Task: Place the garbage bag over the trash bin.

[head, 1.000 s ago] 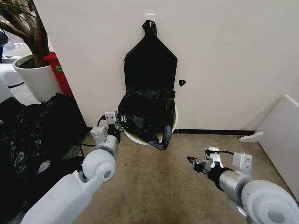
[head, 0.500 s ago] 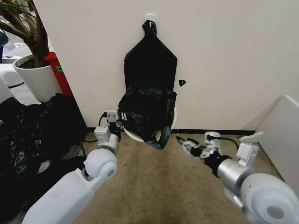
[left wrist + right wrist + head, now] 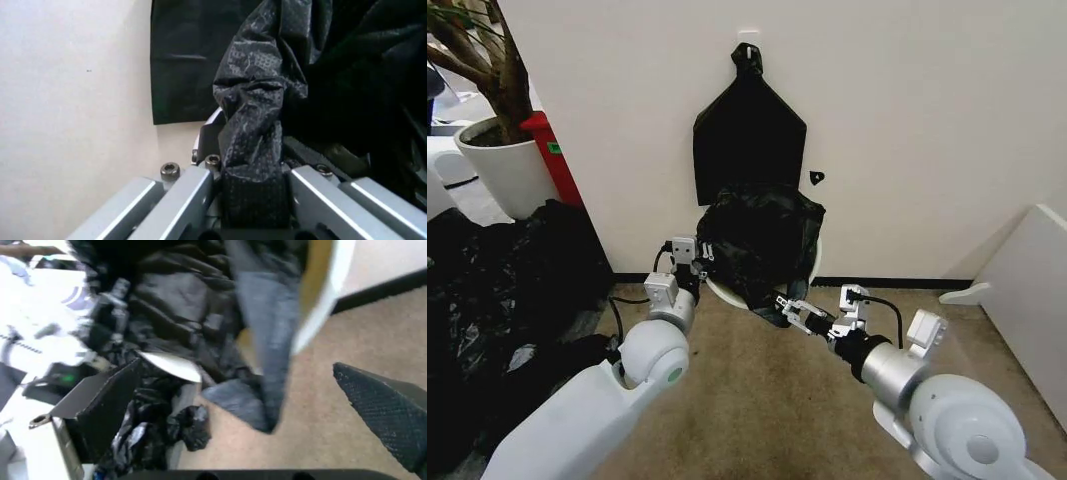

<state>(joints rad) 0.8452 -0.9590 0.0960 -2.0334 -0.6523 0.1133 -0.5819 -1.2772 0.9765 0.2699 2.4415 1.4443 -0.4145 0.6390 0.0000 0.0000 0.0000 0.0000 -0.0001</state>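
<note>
**Left gripper clamped on the bag at the bin; right gripper spread wide at the hanging fold**

From my station I count one black plastic thing at far left: a big heap of black sheeting [image 3: 497, 300] on the floor, with one white plant pot [image 3: 502, 165] and one red box [image 3: 562, 160] behind it. The box carries a small green label I can't read.

My left gripper [image 3: 697, 262] sits at the bin's left edge. The left wrist view shows what the head view hides: its fingers [image 3: 183, 200] are clenched on a bunched fold of the garbage bag [image 3: 762, 240].

The one garbage bag is draped over the single trash bin [image 3: 727, 292], tilted against the wall. A flat black bag [image 3: 749, 140] hangs above it.

My right gripper [image 3: 789, 308] is at the bag's lower hanging fold, fingers spread apart, grasping nothing; its wrist view shows the fold [image 3: 267, 355] between them.
</note>
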